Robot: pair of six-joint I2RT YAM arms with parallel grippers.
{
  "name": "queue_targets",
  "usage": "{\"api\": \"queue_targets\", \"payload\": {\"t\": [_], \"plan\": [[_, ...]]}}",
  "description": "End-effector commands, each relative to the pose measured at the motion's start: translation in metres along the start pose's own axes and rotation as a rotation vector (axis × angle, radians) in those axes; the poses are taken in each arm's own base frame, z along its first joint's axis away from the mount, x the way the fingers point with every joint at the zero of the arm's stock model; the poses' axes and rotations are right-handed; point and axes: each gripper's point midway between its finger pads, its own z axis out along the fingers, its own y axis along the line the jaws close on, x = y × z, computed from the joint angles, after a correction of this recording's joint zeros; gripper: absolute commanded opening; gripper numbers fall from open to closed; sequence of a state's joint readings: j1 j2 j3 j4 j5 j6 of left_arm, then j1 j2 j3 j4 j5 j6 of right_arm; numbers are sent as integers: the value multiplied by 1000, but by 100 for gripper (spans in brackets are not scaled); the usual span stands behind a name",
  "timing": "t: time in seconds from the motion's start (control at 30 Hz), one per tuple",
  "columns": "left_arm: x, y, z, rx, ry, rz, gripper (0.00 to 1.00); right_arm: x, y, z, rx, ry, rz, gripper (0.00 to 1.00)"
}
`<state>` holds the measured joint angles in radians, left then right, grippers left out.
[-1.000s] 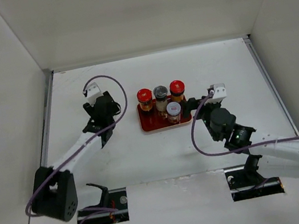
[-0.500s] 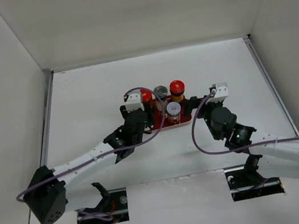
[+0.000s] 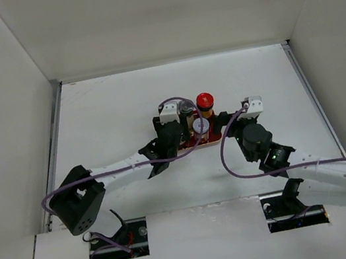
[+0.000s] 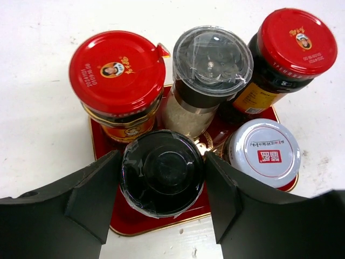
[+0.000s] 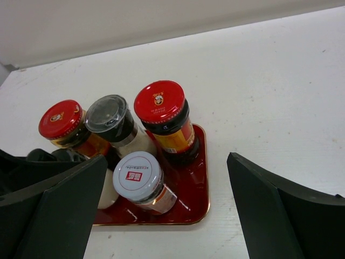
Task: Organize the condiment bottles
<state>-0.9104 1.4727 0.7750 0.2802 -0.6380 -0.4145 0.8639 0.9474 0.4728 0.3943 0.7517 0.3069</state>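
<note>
placing the black-capped jar [image 4: 161, 171] on the red tray [image 4: 135, 222], left gripper [image 4: 161, 181] clamped around it. next: release it, then lift straight. right gripper [image 5: 167, 178] gapes empty.

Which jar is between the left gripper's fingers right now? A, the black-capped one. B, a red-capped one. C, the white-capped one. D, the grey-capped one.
A: in the left wrist view the left gripper has its two fingers closed against either side of the black-capped jar, which stands at the front of the red tray.
</note>
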Motion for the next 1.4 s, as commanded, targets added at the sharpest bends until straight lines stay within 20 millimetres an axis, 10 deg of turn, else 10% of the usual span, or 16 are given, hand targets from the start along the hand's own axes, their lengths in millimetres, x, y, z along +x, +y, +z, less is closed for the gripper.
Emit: {"api": "queue_targets", "payload": {"t": [0.0,0.13,0.3,0.67,1.03,1.2,1.37], "plan": [[-37,-22,8,45,-108,-75,43,-11,0,0,-5,-37,46,100],[-23,-23,14,32,-83,-54,58,-14,-7,0,13,-50,57,100],[-31,-27,3,38,-99,-56,99,-17,-13,-1,31,-63,75,100],[-109,23,-79,51,-326,-203,100,-25,-39,-5,110,-118,121,100],[-55,155,-75,-205,-334,-327,100,-25,-79,-5,248,-163,178,100],[-50,162,-62,-254,-269,-357,100,-28,-87,-2,278,-176,189,100],[-49,124,-64,-167,-199,-307,100,-28,-87,-5,274,-180,195,100]]}}
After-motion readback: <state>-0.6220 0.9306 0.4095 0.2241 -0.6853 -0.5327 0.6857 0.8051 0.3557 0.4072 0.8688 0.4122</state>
